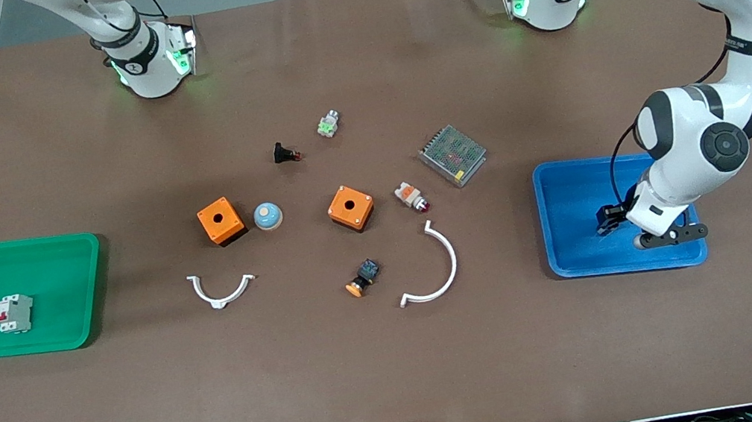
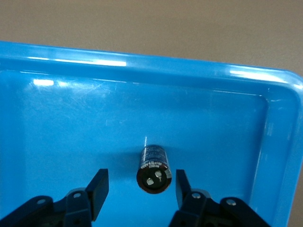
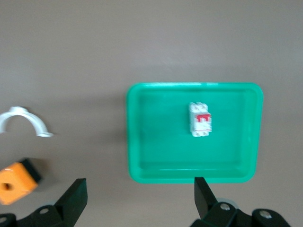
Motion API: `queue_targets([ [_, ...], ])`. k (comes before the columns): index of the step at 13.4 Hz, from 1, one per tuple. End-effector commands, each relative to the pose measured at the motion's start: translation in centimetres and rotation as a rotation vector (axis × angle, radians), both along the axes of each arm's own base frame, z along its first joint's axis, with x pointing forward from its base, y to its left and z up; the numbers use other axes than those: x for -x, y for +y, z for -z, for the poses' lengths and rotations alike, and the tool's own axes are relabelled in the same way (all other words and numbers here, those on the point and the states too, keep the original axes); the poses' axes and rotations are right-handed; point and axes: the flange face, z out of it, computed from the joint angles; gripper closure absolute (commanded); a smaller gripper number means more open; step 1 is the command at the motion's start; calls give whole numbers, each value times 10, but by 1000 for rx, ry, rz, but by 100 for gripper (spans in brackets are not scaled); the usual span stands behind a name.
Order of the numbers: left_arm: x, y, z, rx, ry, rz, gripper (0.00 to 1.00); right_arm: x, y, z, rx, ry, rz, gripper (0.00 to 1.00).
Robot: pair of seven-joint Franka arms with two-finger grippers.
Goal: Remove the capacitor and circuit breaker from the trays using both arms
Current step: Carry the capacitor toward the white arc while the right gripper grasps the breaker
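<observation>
While the capacitor (image 2: pixel 153 169) lies in the blue tray (image 2: pixel 279 142) straight between the left end effector's (image 2: pixel 141 190) half-spread fingers, not yet pinched, its long axis points away from the wrist. Spread wide, the right end effector (image 3: pixel 140 197) hangs high, the circuit breaker (image 3: pixel 200 119) in the green tray (image 3: pixel 142 142) just ahead.

Two orange boxes (image 1: pixel 221 221) (image 1: pixel 350 207) sat near the middle of the brown table (image 1: pixel 149 398), a pale blue dome button (image 1: pixel 267 216) just beside the one toward the right arm's end. Two white curved clips (image 1: pixel 221 290) (image 1: pixel 432 266) lay closer to the table's front-camera edge, a black-blue button with an orange cap (image 1: pixel 362 279) between them. Toward the edge where the bases stood were a black part with a red tip (image 1: pixel 285 154) and a small green-and-silver part (image 1: pixel 328 125). A metal mesh-topped unit (image 1: pixel 452 155) lay near a white-orange part with a red tip (image 1: pixel 411 197).
</observation>
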Motion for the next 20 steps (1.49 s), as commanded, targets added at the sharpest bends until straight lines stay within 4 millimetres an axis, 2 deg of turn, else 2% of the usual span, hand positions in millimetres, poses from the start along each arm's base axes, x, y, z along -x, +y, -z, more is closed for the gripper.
queue_targets([
  [1, 0, -2, 6, 5, -4, -7, 42, -4, -53, 56, 38, 43, -67, 0],
  [4, -3, -2, 9, 7, -13, -8, 52, -2, -94, 116, 50, 57, -108, 0],
  [5, -2, -3, 9, 7, -13, -6, 58, -1, -100, 131, 46, 61, -122, 0],
  [8, -3, -3, 0, 6, -18, -3, 92, 5, -103, 178, 51, 31, -122, 0],
  [9, -6, -4, -14, 6, -39, -2, 98, 5, -105, 192, 53, 27, -121, 0],
  [10, -5, -13, -30, 11, -58, 2, 99, 4, -105, 207, 47, 25, -118, 0],
  [11, -3, -28, -43, 20, -51, -6, 99, 5, -107, 225, 34, 23, -107, 0],
  [13, 2, -71, -72, 38, -32, -45, 99, 1, -105, 236, 37, 3, -109, 0],
  [14, 6, -94, -78, 50, -23, -61, 99, 0, -106, 240, 40, -1, -109, 0],
  [16, 19, -147, -75, 63, -3, -114, 99, 2, -104, 247, 35, 8, -111, 1],
  [18, 32, -202, -71, 69, 9, -171, 99, 4, -100, 253, 28, 17, -114, 13],
  [20, 36, -250, -75, 88, 4, -233, 99, 4, -99, 256, 26, 21, -115, 27],
])
